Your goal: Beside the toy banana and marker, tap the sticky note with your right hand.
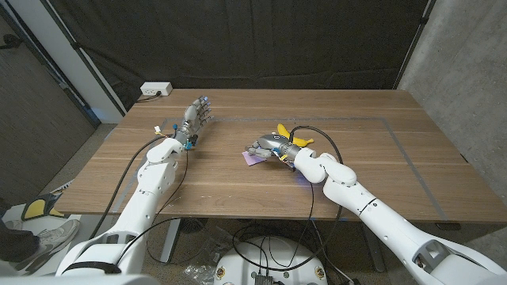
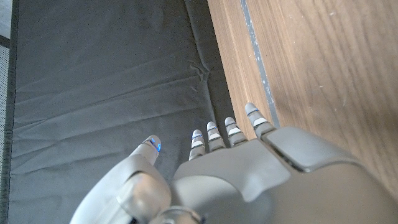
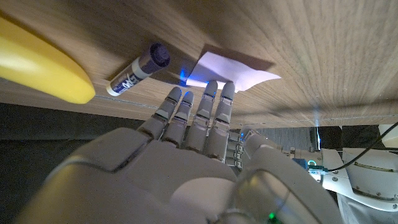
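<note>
Your right hand [image 3: 186, 168] hovers open, fingertips [image 3: 227, 93] over the sticky note [image 3: 227, 70], poised to tap | note lies mid-table, marker [image 3: 138, 68] just beside it, toy banana [image 3: 40, 65] next | left hand [image 1: 196, 117] open, parked well apart.

Head view is evenly lit and sharp, the counter [image 1: 238, 170] mid-bright against a dark curtain [image 1: 261, 43] at 12 o'clock; its edges bow slightly; the right wrist view is dim, with a blue glow by the sticky note [image 3: 230, 70] and the toy banana [image 3: 40, 65] soft at 10 o'clock; the left wrist view is brighter
</note>
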Robot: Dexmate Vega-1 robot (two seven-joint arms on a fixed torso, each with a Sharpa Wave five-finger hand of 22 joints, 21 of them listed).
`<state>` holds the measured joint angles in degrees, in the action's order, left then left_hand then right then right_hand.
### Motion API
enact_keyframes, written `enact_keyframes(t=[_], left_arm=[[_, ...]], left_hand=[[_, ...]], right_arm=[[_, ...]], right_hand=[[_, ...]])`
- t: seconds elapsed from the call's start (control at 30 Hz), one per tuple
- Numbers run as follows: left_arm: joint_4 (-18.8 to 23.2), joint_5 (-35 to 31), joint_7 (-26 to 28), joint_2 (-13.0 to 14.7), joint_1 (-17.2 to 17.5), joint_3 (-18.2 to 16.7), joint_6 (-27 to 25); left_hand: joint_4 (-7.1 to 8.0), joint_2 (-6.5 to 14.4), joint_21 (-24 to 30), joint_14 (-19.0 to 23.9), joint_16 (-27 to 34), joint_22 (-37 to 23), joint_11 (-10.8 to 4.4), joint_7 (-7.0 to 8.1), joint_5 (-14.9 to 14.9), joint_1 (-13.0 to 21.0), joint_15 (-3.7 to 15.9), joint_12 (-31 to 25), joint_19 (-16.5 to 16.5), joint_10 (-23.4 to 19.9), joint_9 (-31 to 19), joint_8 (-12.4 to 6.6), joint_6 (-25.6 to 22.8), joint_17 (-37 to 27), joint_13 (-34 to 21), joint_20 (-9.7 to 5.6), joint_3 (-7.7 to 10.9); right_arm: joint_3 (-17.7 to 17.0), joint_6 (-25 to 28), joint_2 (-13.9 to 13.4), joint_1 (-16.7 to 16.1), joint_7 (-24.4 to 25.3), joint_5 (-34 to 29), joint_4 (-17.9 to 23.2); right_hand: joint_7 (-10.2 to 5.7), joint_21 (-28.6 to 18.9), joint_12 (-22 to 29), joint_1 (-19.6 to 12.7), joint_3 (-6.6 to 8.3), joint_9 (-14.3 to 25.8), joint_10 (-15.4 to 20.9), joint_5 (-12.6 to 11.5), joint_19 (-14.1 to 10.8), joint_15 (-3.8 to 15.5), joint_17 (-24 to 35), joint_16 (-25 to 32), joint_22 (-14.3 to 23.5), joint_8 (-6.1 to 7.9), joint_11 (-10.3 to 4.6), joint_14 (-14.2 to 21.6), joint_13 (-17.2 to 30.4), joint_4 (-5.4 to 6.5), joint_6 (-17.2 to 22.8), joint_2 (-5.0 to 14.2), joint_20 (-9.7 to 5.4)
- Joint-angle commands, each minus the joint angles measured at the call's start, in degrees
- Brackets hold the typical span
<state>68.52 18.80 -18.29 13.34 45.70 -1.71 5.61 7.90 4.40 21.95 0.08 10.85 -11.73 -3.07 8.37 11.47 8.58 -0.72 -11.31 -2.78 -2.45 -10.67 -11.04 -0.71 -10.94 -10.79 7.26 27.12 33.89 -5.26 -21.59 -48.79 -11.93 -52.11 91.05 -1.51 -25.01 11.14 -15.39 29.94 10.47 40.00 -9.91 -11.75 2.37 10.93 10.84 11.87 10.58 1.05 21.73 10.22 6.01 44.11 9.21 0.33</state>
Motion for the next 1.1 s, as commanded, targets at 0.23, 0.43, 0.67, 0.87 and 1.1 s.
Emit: enact_keyframes(t=[0.23, 0.43, 0.67, 0.87, 1.1], left_arm=[[-1.0, 0.1, -0.8, 0.0, -0.7, 0.4, 0.5], [-0.3, 0.2, -0.6, 0.1, -0.3, 0.2, 0.3], [0.1, 0.4, -0.5, 0.2, 0.0, 0.1, -0.1], [0.1, 0.4, -0.5, 0.2, 0.1, 0.2, -0.2], [0.4, 0.5, -0.6, 0.3, 0.4, 0.1, -0.2]], left_hand=[[-0.04, -0.2, -0.3, -0.1, 0.2, -0.1, 0.1, 0.36, 0.5, -0.4, 0.05, -0.2, 0.1, 0.3, -0.1, -0.22, 0.4, 0.0, -0.2, 0.11, -0.36], [-0.05, -0.2, -0.3, -0.1, 0.2, -0.1, 0.01, 0.34, 0.5, -0.4, 0.05, -0.2, 0.1, 0.3, -0.1, -0.24, 0.4, 0.0, -0.2, 0.12, -0.41], [-0.06, -0.3, -0.3, 0.0, 0.3, -0.1, -0.02, 0.41, 0.5, -0.4, -0.07, -0.3, 0.1, 0.3, -0.1, -0.25, 0.4, 0.0, -0.2, 0.18, -0.46], [-0.06, -0.3, -0.3, 0.0, 0.3, -0.1, -0.01, 0.42, 0.5, -0.5, -0.02, -0.3, 0.1, 0.2, -0.1, -0.26, 0.3, 0.0, -0.2, 0.18, -0.5], [-0.07, -0.3, -0.3, 0.0, 0.3, -0.1, -0.05, 0.66, 0.5, -0.5, -0.09, -0.3, 0.1, 0.2, -0.1, -0.28, 0.3, 0.0, -0.2, 0.1, -0.51]], right_arm=[[-0.6, 3.7, -0.3, -1.2, 1.5, -1.5, 0.7], [-0.4, 3.3, -0.4, -0.9, 1.2, -1.2, 0.7], [-1.4, 0.6, -0.7, -1.4, 3.8, 0.8, 1.3], [-3.8, -6.6, 0.1, -2.7, 12.5, 6.0, -0.1], [-5.5, -10.7, 1.5, -3.5, 18.7, 8.6, -1.3]], right_hand=[[-1.22, -0.3, -0.5, 0.8, 0.25, 0.2, -3.6, -0.3, -0.2, 0.77, -0.2, 0.3, 0.1, 0.86, 0.21, 1.1, 0.3, 0.29, 1.7, -0.43, 0.61], [-1.79, -0.4, -0.3, 1.1, 0.06, 0.2, -4.0, -0.3, -0.1, 0.76, -0.2, 0.3, 0.1, 1.4, 0.11, 1.2, 0.3, 0.32, 3.6, -0.39, 0.54], [-2.11, -0.4, 0.1, 0.6, 0.41, 0.2, -3.9, -0.4, -0.2, 1.19, -0.5, 0.2, 0.1, 0.79, -0.42, 1.7, 0.3, -0.39, 2.5, -0.35, 0.48], [-2.58, -0.7, 0.4, -1.5, 1.4, 0.2, -3.5, -0.5, -0.6, 1.71, -0.7, 0.6, 0.1, 0.28, -1.51, 3.4, 0.3, -2.63, 1.4, 0.13, 0.35], [-5.94, -1.3, 0.2, -4.2, 2.67, 0.2, -4.5, -0.4, -1.6, 2.37, -0.3, 0.9, 0.1, -0.7, -2.15, 4.7, 0.2, -5.08, -2.2, 0.97, 0.29]])
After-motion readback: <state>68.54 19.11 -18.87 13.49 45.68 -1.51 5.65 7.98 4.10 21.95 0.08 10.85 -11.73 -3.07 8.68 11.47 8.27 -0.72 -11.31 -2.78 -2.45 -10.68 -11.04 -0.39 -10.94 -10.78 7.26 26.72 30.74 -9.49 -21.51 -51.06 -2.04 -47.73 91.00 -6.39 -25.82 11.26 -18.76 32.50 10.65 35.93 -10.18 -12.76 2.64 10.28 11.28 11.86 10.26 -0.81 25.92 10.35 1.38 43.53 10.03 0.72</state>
